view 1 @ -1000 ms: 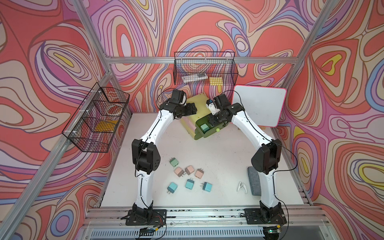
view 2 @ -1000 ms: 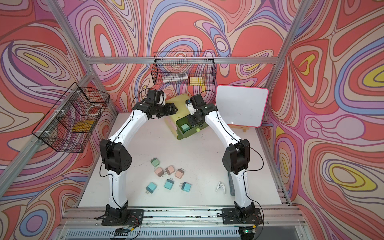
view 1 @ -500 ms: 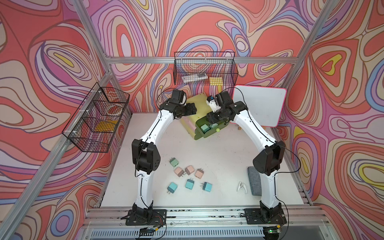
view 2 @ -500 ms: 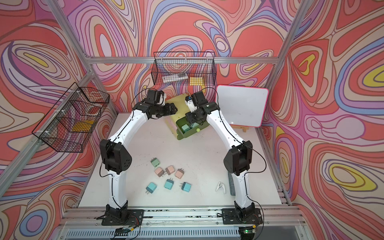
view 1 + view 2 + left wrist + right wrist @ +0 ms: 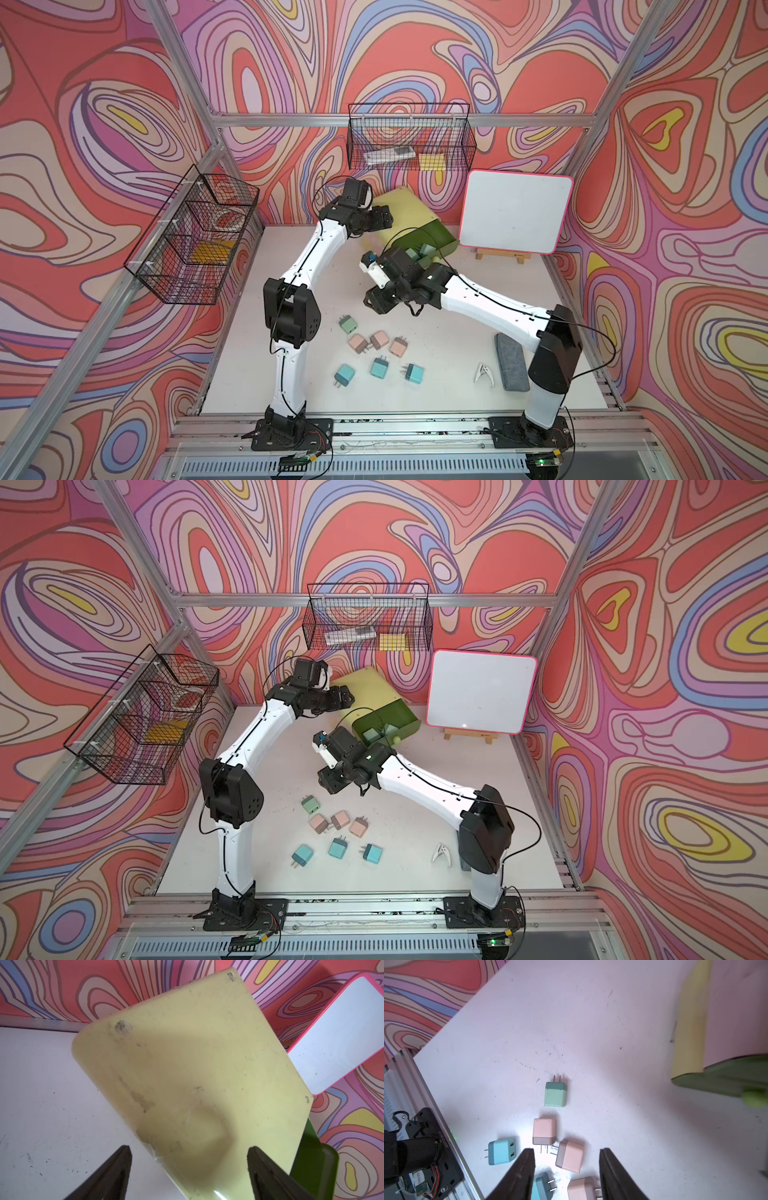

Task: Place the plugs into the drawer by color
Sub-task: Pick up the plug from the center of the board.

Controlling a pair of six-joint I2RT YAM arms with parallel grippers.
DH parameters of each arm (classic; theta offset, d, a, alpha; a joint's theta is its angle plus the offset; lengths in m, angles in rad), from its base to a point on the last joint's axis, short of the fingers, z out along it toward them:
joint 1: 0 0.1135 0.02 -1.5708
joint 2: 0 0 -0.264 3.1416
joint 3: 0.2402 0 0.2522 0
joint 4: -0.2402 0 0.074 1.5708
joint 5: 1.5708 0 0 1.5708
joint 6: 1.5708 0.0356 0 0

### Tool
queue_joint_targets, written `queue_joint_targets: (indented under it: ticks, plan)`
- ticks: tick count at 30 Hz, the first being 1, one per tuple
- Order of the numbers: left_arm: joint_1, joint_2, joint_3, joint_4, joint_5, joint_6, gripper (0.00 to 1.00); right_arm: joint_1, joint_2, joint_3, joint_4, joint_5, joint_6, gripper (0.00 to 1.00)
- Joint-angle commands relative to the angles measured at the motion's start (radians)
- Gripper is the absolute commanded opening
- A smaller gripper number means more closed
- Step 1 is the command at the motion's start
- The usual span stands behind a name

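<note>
The drawer point(image 5: 405, 210) is a yellow-green chest at the back of the table, seen in both top views, with one dark green drawer point(image 5: 384, 725) pulled out. Two sage green plugs point(image 5: 417, 252) lie in it. My left gripper point(image 5: 189, 1148) is open, its jaws straddling a corner of the chest point(image 5: 197, 1074). My right gripper point(image 5: 566, 1150) is open and empty, hovering over the loose plugs. On the table lie one sage green plug point(image 5: 555, 1094), three pink plugs point(image 5: 379, 339) and three teal plugs point(image 5: 379, 368). Two pink plugs and a teal one show between the right fingers.
A white clip point(image 5: 482, 371) and a grey eraser point(image 5: 511, 361) lie front right. A pink-framed whiteboard point(image 5: 515, 216) stands on an easel back right. Black wire baskets hang on the back wall point(image 5: 409, 141) and the left wall point(image 5: 195, 241).
My right arm has swung from the open drawer toward the front and now hangs over the loose plugs. The left arm has stayed at the chest.
</note>
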Motion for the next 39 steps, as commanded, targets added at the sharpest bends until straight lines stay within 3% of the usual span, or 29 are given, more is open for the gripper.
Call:
queue_joint_targets:
  ticks: [1,12,39]
  plan:
    - [0.007,-0.013,0.029,-0.041,-0.014,0.021,0.87,0.013,0.057,-0.014,0.065,-0.006,0.101,0.51]
    - [0.008,-0.027,0.026,-0.052,-0.019,0.028,0.87,0.072,0.274,0.114,0.048,0.007,0.239,0.54]
    - [0.007,-0.031,0.016,-0.047,-0.003,0.018,0.87,0.085,0.599,0.476,-0.123,0.062,0.158,0.6]
